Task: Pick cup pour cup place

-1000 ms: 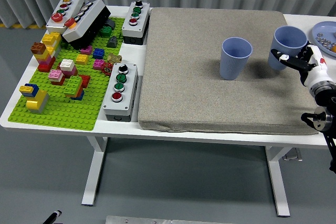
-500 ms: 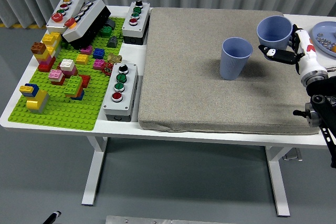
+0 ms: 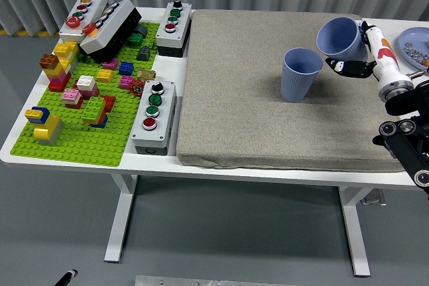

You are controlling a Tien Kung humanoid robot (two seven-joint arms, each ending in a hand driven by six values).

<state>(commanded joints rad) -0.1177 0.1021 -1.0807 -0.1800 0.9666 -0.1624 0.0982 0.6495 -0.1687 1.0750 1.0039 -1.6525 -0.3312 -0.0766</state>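
While our right hand [image 3: 365, 48] grips one blue cup [image 3: 340, 37] off the grey mat [image 3: 268, 112], tilted with its mouth turned left toward the second cup [image 3: 299, 74], that second cup stands upright on the mat just beside and below it. The two cups do not touch, and we cannot tell whether anything lies inside either. On the left of the white surface [image 3: 20, 149] sit a green brick plate [image 3: 87, 115] and button boxes [image 3: 153, 117].
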